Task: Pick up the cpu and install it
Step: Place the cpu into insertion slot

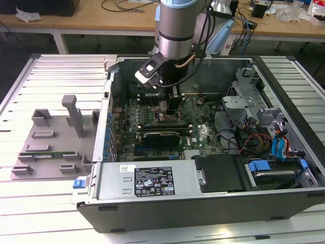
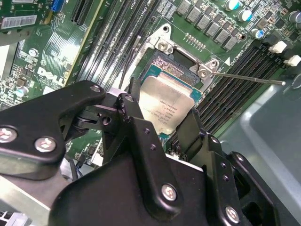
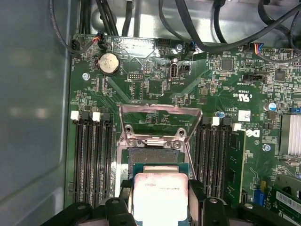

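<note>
The cpu (image 2: 167, 109) is a flat square chip with a shiny silver top and a thin green edge. My gripper (image 2: 163, 118) is shut on it, one black finger (image 2: 133, 109) on each side. In the first wrist view the cpu (image 3: 160, 195) hangs just over the open socket (image 3: 154, 155), whose metal load plate (image 3: 160, 120) is swung up. Whether the chip touches the socket I cannot tell. In the exterior view the gripper (image 1: 170, 105) reaches down onto the motherboard (image 1: 152, 119) inside the open computer case (image 1: 203, 203).
Rows of black memory slots (image 3: 91, 160) flank the socket on both sides. A long black card (image 1: 160, 135) lies just in front of the gripper. Cables and drive bays (image 1: 264, 142) crowd the case's right side. A grey plastic tray (image 1: 51, 137) sits on the table at the exterior view's left.
</note>
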### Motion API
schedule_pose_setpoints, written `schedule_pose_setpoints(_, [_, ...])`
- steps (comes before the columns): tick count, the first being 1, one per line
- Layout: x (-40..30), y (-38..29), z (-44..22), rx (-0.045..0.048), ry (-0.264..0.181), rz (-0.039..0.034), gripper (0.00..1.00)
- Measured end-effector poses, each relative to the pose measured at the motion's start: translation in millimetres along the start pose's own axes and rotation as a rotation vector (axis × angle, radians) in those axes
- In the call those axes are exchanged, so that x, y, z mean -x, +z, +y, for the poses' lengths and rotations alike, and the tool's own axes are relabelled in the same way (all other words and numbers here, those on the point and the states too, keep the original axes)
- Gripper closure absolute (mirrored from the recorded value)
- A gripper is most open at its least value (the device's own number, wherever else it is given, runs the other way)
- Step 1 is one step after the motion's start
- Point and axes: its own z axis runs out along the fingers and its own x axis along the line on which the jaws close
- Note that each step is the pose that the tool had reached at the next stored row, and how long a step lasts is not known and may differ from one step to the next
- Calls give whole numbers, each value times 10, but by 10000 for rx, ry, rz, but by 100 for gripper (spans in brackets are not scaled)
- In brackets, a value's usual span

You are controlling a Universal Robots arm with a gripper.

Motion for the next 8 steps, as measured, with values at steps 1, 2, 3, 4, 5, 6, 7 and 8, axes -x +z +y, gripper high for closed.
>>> schedule_pose_setpoints(1, [0,4,0,0,-1,1,45])
schedule_pose_setpoints(2, [0,17,0,1,0,1,45])
schedule_pose_setpoints(3, [-1,22,0,0,0,0,45])
schedule_pose_setpoints(4, [-1,28,0,0,0,0,45])
schedule_pose_setpoints(5, [-1,35,0,0,-1,0,45])
schedule_pose_setpoints(6, [-1,44,0,0,0,1,45])
schedule_pose_setpoints(7, [-1,52,0,0,0,0,45])
schedule_pose_setpoints(8, [-1,56,0,0,0,0,45])
